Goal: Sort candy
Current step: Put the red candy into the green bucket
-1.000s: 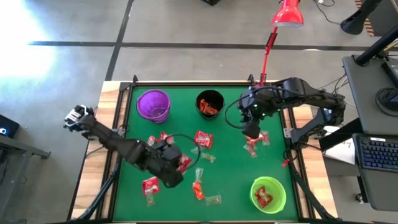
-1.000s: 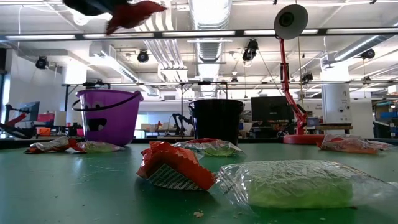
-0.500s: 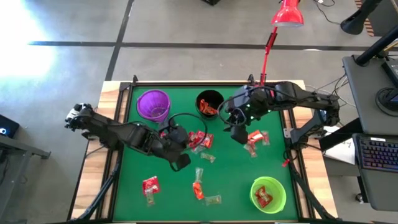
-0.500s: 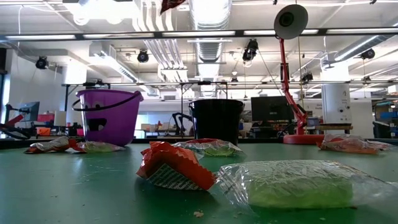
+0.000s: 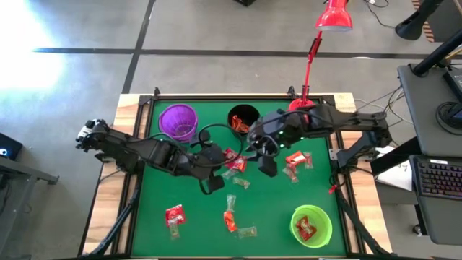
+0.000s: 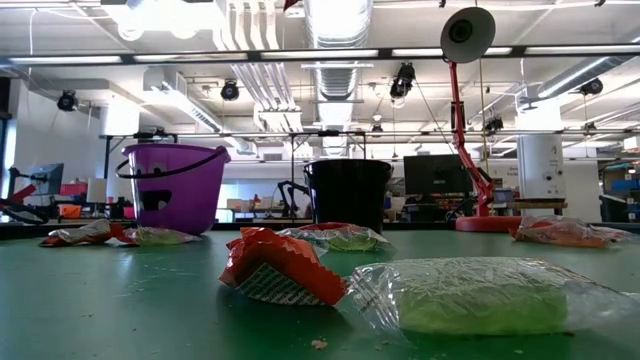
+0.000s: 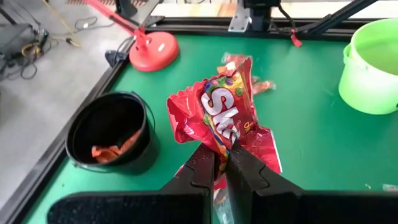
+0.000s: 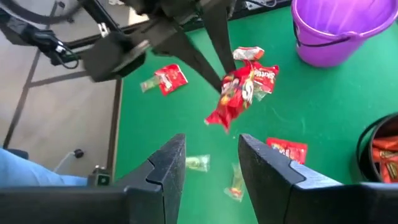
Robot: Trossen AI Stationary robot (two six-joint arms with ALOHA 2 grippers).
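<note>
My left gripper (image 7: 222, 167) is shut on a red candy packet with white lettering (image 7: 214, 115), held in the air over the middle of the green table, near the black cup (image 5: 243, 120). The right wrist view shows that packet (image 8: 241, 93) hanging clear of the table. My right gripper (image 8: 211, 168) is open and empty, above the table just right of the left gripper (image 5: 222, 160). Other candy lies loose on the table: red packets (image 5: 175, 214), an orange-red one (image 5: 229, 221), clear ones (image 5: 247, 232). The black cup holds orange candy (image 7: 115, 146). My left gripper pinches the red packet between its two fingers at one crinkled end (image 7: 221, 148). The fingers (image 8: 214, 43) slant down onto it from above. The packet hangs below them, lifted clear of the table, its printed face showing.
The purple cup (image 5: 178, 121) stands at the far left, the green cup (image 5: 311, 225) at the near right with red candy inside. A red lamp's base (image 7: 153, 50) sits at the far edge to the right of the black cup. More candy (image 5: 296, 162) lies under the right arm.
My left gripper, still shut on the red packet, has carried it up and toward the far edge and the right, closer to the black cup. My right gripper has moved toward the table's left, away from the candy at the right side.
</note>
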